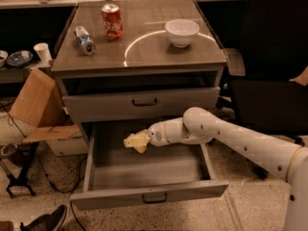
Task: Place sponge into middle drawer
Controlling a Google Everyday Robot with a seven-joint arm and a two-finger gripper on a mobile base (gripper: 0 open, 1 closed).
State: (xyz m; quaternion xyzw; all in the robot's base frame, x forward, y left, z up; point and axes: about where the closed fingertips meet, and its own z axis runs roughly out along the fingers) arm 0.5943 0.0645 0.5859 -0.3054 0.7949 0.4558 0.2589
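Jaws first: I read them as clamped on the sponge (136,141), which sticks out of the gripper (146,138) to the camera's left, squashed and bent where it is pinched. The gripper sits low inside the open middle drawer (149,195), toward the back and a little left of centre, and the sponge hangs just above the drawer floor. I cannot tell whether its lower edge touches the floor yet.

What worries me from here:

- The sponge is soft and gripped hard, so when I open it may spring back and hop. It could also cling to one pad and ride out as I withdraw.
- The upper drawer front (144,102) is just above the wrist. If I lift straight up, I judge the wrist clips that front's lower edge, so I need to back out toward the drawer's front first.
- The arm (231,138) crosses over the drawer's right wall and looks close to it. A sideways sweep could shove the drawer or nudge it partly shut.

The white bowl (182,32) and the red can (112,21) on the cabinet top are well apart from the arm and pose no risk.
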